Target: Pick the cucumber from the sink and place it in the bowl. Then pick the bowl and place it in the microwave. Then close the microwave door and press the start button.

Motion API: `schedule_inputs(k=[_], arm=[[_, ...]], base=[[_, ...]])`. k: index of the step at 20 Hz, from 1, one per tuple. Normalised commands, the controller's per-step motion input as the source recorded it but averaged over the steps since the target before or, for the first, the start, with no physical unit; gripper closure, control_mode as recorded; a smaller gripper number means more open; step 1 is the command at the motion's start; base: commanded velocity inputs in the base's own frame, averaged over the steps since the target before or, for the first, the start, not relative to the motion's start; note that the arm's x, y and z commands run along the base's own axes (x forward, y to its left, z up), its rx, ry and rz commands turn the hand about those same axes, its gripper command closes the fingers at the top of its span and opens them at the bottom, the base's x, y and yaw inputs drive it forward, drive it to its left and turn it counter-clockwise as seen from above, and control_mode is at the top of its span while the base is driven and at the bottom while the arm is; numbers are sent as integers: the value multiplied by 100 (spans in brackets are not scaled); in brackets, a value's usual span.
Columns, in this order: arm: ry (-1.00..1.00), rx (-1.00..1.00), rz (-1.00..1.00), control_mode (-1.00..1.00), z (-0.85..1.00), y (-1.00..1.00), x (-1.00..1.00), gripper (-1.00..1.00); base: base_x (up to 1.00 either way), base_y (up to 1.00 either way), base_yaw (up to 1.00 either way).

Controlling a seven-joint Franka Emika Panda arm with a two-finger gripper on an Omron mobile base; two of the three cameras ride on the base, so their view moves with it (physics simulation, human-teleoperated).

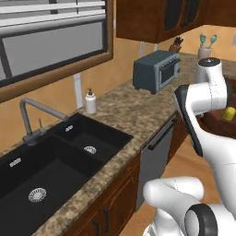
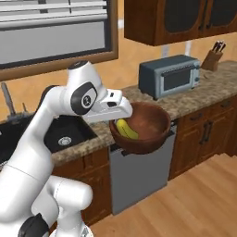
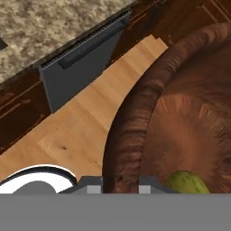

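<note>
Claw (image 3: 119, 187) pinches the bowl (image 2: 144, 125) by its rim, holding it in mid-air over the wood floor (image 2: 194, 203), off the table (image 2: 152, 104) edge nr the dishwasher (image 2: 139, 178). Cucumber (image 2: 126, 129) lies inside bowl. Sink (image 1: 60, 161) well apart, w/ toaster oven (image 2: 170, 76) on table behind.

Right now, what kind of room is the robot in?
It looks like a kitchen. There is a black sink with a grey faucet set in a speckled stone counter, a toaster oven on top, and brown wooden cabinets underneath.
</note>
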Motion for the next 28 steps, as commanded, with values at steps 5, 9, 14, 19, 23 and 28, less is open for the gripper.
schedule_inputs(k=[5, 9, 14, 19, 23, 28], arm=[[0, 0, 0, 100, 0, 0, 0, 100], [0, 0, 0, 100, 0, 0, 0, 100], [0, 0, 0, 100, 0, 0, 0, 100], [0, 0, 0, 100, 0, 0, 0, 100], [0, 0, 0, 100, 0, 0, 0, 100], [0, 0, 0, 100, 0, 0, 0, 100]], base=[[0, -17, -62], [0, -17, -61], [19, -33, -54], [67, -85, -21], [96, -99, 0], [97, -100, 0]])
